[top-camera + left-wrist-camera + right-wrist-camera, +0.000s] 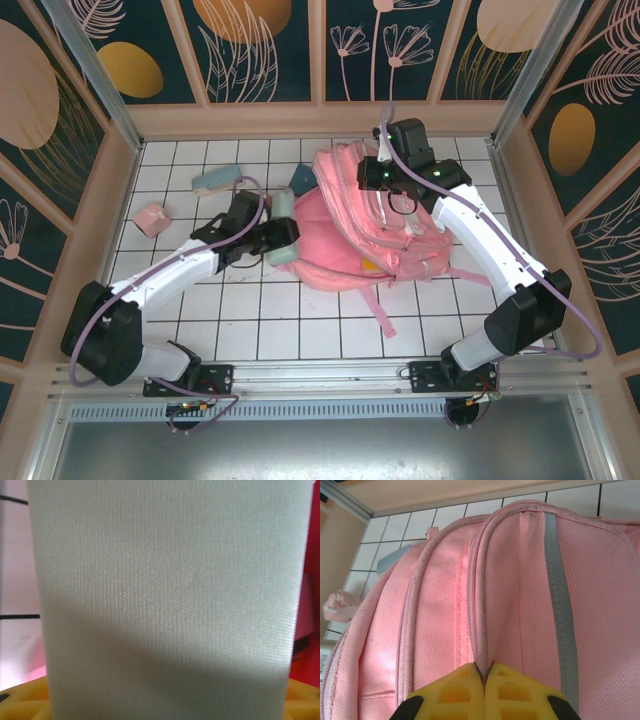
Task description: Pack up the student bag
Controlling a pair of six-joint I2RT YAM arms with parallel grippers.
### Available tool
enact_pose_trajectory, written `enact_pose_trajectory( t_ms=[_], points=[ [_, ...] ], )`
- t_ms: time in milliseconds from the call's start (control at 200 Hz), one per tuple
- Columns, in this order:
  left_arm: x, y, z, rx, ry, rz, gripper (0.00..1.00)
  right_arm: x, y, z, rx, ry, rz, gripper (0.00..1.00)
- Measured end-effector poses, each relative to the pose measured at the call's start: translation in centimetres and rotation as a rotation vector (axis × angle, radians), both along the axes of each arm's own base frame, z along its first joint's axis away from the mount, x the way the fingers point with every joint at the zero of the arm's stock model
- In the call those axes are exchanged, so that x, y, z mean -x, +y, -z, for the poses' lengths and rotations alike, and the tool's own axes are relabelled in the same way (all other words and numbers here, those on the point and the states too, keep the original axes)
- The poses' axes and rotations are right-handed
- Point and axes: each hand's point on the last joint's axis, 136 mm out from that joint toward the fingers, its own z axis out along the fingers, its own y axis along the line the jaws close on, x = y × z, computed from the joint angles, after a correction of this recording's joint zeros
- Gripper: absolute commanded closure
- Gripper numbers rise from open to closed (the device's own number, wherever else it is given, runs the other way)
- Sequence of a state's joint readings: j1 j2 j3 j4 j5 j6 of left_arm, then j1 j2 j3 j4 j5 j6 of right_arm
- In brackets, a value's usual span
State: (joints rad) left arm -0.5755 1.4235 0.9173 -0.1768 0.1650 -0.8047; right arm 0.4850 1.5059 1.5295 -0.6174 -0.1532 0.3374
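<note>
Pink student bag (345, 245) lies mid-table on white tiles (250, 320), top twd the back wall. R gripper (483, 672) is pinched tight on a fabric ridge of the bag, left of the grey stripe (561, 605). L gripper (262, 238) clamps a mint-green block (283, 228) right at the bag's left edge. Further left, well apart: a pink block (150, 218) and a pale-blue block (215, 180).

Your top camera looks steeply down from above the near edge, taking in the whole desk (330, 330). Your left wrist camera sits hard against a box (170, 600). Your right wrist camera looks closely along the bag (445, 605); the top view shares both.
</note>
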Motion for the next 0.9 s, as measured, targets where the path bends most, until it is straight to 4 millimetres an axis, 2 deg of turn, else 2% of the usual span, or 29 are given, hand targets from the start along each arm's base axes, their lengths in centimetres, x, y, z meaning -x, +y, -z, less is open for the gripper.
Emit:
enact_pose_trajectory(
  t_ms=[180, 280, 370, 525, 765, 820, 901],
  points=[
    [-1.5, -7.8, -0.5, 0.062, 0.004, 0.084, 0.54, 0.4, 0.6, -0.1, -0.058, 0.04, -0.012, 1.0],
    [-2.1, -10.4, 0.5, 0.066, 0.026, 0.097, 0.53, 0.5, 0.7, -0.1, -0.074, 0.052, -0.007, 1.0],
    [-2.8, -10.9, 2.2, 0.047, 0.058, 0.072, 0.52, 0.6, 0.7, 0.0, -0.082, 0.055, -0.004, 1.0],
    [-2.6, -10.8, 5.1, 0.009, 0.116, 0.042, 0.48, 0.9, 0.5, 0.1, -0.094, 0.048, 0.004, 1.0],
    [-0.9, -13.0, 7.2, -0.012, 0.159, 0.079, 0.46, 1.3, 0.0, -0.2, -0.104, 0.034, 0.01, 1.0],
    [-0.5, -13.3, 7.3, -0.012, 0.163, 0.087, 0.4, 1.3, -0.1, -0.2, -0.105, 0.033, 0.012, 1.0],
    [-0.2, -13.6, 7.3, -0.012, 0.164, 0.092, 0.21, 1.4, -0.3, -0.2, -0.108, 0.033, 0.012, 1.0]
  ],
)
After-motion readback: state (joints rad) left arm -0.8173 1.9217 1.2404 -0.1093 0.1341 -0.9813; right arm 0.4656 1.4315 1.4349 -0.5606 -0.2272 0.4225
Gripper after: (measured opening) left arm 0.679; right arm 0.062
